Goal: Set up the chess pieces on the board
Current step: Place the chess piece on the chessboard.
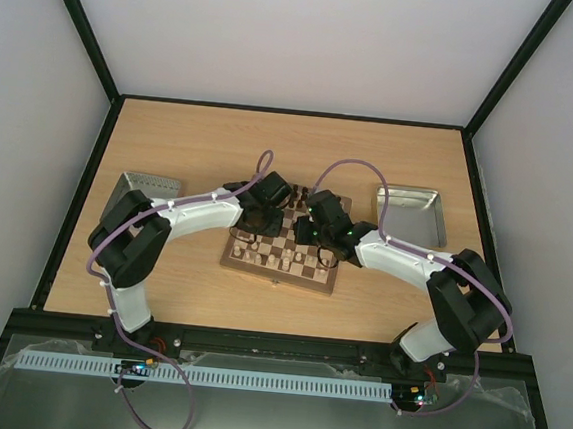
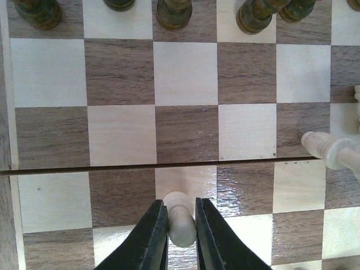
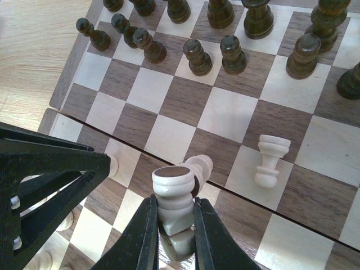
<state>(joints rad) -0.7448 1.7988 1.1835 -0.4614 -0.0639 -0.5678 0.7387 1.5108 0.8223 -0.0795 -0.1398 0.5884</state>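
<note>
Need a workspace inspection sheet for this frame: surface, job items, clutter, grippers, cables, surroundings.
Surface: wooden table; no damage seen.
Job's things: board between the arms; dark pieces in rows at one edge; toppled cream piece mid-board.
Clutter: left grey tray and right grey tray flank the board.
Grippers: left gripper, jaws shut on pale pawn; right gripper, jaws shut on larger cream piece.
Cables: purple cables loop over both arms.
Surroundings: white walls, black frame; pale ribbed strip and electronics along the front edge.
</note>
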